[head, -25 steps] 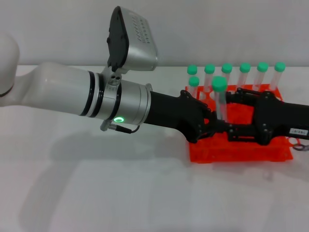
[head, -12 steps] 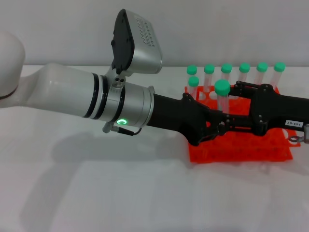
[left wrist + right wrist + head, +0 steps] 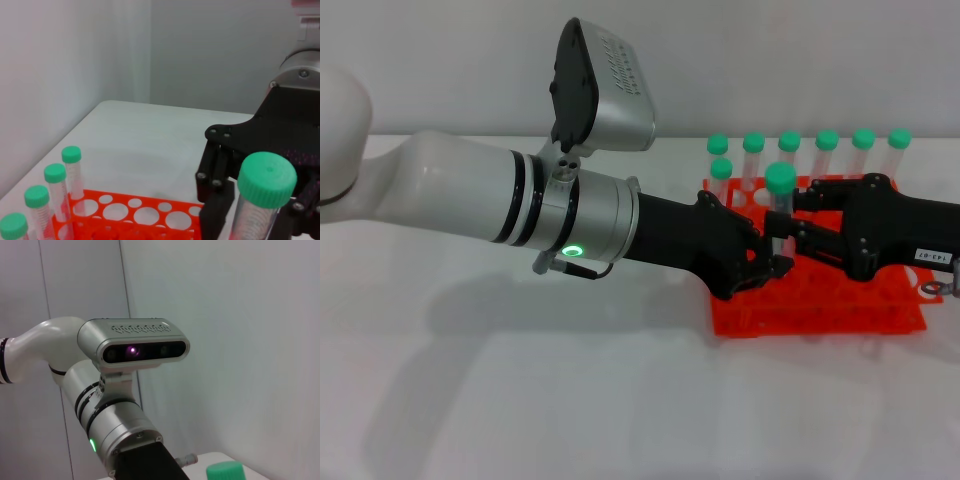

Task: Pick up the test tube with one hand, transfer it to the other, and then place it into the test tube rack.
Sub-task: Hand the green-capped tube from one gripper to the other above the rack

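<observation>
The test tube [image 3: 780, 190], clear with a green cap, stands upright in the air above the left part of the orange-red rack [image 3: 820, 305]. My left gripper [image 3: 772, 250], on the white-and-silver arm with the green ring, is shut on its lower part. My right gripper [image 3: 796, 226], black with a white label, comes in from the right and its fingers are closing on the tube just below the cap. The left wrist view shows the tube [image 3: 266, 182] close up, with the right gripper's black linkage [image 3: 220, 175] beside it. Its cap [image 3: 225, 471] shows in the right wrist view.
Several other green-capped tubes [image 3: 827, 140] stand along the rack's back row, and they also show in the left wrist view [image 3: 55, 175]. The rack's front holes [image 3: 135, 215] are open. The left arm's wrist camera housing [image 3: 600, 90] rises above the arm. White tabletop [image 3: 520, 400] lies in front.
The right gripper has moved a little and its fingers have drawn closer together around the tube. The left arm and the tube have stayed almost in place.
</observation>
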`<state>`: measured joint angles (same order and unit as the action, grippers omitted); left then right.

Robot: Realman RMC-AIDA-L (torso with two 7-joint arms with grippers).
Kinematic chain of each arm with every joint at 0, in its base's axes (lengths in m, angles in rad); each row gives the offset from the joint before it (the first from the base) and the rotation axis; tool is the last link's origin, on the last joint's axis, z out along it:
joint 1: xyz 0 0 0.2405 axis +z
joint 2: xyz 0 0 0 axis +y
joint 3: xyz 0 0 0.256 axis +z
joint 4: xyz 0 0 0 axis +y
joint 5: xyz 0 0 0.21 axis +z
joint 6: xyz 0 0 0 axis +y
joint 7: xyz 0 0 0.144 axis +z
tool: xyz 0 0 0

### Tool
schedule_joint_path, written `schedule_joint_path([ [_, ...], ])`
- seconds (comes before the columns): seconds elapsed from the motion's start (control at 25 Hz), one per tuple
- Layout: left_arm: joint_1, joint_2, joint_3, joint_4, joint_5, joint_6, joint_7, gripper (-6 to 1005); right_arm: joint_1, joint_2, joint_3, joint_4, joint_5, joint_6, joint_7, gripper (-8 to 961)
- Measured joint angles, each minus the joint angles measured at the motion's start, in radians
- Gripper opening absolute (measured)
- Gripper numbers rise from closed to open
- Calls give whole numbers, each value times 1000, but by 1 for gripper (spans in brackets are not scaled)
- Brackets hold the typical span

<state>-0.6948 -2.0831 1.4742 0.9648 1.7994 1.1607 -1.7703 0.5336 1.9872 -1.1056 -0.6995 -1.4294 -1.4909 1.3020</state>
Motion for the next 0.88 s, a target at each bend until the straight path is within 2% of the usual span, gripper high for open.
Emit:
schedule_joint_path([
  [0.28, 0, 0, 0, 0, 0, 0, 0, 192, 0, 2, 0, 0, 1, 0, -1, 301],
  [0.52, 5, 0, 0, 0, -1, -9, 0, 192, 0, 4, 8, 0, 4, 1, -1, 238],
  [0.88, 61, 1, -8, 18, -10, -26, 5, 192, -9, 1, 53, 0, 5, 1, -1, 227],
])
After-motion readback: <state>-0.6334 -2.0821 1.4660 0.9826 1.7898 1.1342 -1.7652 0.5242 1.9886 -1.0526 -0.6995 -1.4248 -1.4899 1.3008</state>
